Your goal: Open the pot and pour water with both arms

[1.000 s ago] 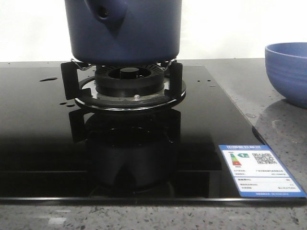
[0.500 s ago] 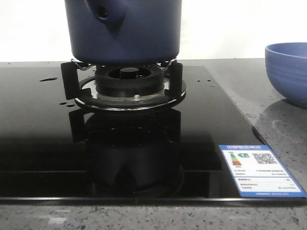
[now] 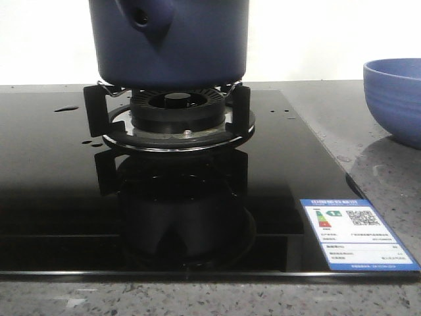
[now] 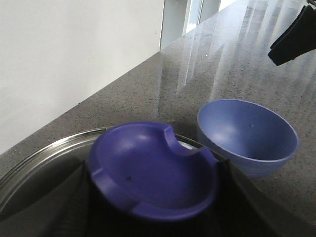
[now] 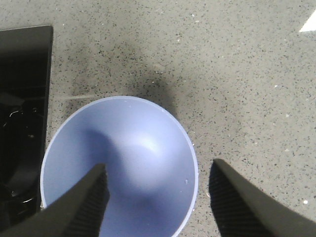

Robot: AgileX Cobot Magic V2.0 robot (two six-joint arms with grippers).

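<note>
The dark navy pot (image 3: 171, 39) stands on the burner (image 3: 174, 108), its side nub (image 3: 141, 16) facing me; its top is cut off in the front view. In the left wrist view the lid's purple-blue notched knob (image 4: 153, 168) sits between the fingers of my left gripper (image 4: 154, 172), which is shut on it, above a steel rim (image 4: 44, 148). My right gripper (image 5: 159, 170) hangs open over the periwinkle bowl (image 5: 133, 163), one finger above its inside and one outside its rim. Water shows only as droplets (image 3: 66, 108) on the cooktop and the counter.
The black glass cooktop (image 3: 52, 184) fills the middle, with a sticker (image 3: 355, 234) at its front right corner. The bowl (image 3: 398, 99) stands on the speckled grey counter to the right. A white wall runs behind.
</note>
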